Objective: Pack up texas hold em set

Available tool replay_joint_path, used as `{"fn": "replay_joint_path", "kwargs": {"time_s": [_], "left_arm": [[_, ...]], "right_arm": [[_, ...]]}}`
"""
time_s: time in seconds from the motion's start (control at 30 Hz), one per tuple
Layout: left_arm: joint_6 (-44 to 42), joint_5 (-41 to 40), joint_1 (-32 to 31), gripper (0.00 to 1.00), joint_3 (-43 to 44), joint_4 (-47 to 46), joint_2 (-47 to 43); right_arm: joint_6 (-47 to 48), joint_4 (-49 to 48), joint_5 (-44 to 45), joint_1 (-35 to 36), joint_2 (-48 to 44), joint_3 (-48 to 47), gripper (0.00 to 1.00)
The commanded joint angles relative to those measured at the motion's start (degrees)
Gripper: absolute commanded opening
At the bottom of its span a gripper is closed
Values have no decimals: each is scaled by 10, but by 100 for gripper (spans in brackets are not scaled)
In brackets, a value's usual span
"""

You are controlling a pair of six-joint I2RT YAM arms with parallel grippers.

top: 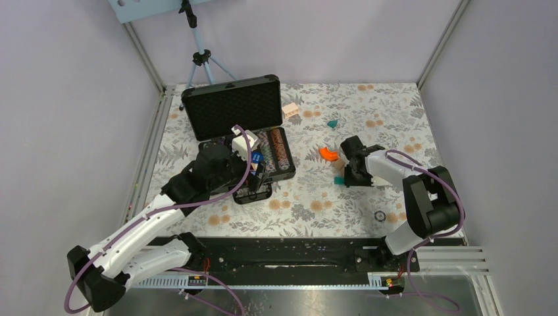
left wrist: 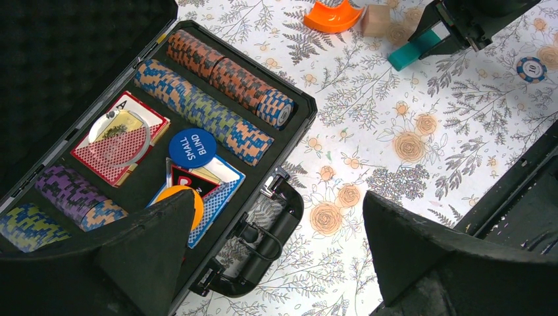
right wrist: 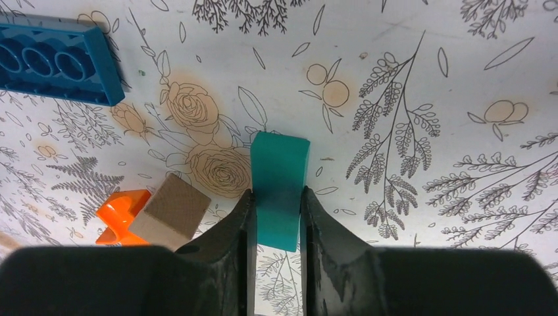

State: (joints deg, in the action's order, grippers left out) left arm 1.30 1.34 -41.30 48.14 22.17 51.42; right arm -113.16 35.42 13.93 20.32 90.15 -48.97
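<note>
Teal block point(right wrist: 279, 158) pinched by right hand point(right wrist: 276, 196) | left hand point(left wrist: 278, 197) spread wide above briefcase point(top: 230, 108)

The floral table point(top: 368, 105) bears the open black briefcase point(top: 231, 108). Right of the briefcase an orange curved block point(top: 328, 155), tan cube point(right wrist: 170, 210) and teal block point(right wrist: 278, 184) cluster. Farther right lies a lone poker chip point(left wrist: 530, 68).

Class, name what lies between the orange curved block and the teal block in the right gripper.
A tan cube, beside the orange curved block, short of the teal block; the right wrist view shows it.
</note>
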Motion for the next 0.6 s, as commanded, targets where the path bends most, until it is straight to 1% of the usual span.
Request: {"fn": "replay_joint_path", "kwargs": {"time_s": [0.0, 0.07, 0.13, 0.2, 0.33, 0.4, 0.47, 0.57], "left_arm": [[-5, 0, -1, 98, 1, -27, -11], [-5, 0, -2, 98, 1, -27, -11], [-6, -1, -3, 98, 2, -25, -11], [-6, -1, -1, 98, 2, -25, -10], [-6, 1, -1, 98, 2, -25, -9], [-6, -1, -2, 98, 2, -25, -8], [-5, -2, -2, 98, 2, -25, -8], [-4, 5, -2, 98, 3, -24, -6]], "right_arm": [[78, 33, 31, -4, -22, -19, 3], [150, 33, 29, -4, -27, -33, 2], [242, 29, 9, -4, -21, -46, 0], [307, 38, -5, -5, -12, -56, 0], [343, 43, 10, -5, -34, -46, 0], [378, 27, 0, -5, -46, -46, 0], [425, 16, -28, -5, -47, -54, 0], [533, -20, -127, -5, -22, -68, 0]]}}
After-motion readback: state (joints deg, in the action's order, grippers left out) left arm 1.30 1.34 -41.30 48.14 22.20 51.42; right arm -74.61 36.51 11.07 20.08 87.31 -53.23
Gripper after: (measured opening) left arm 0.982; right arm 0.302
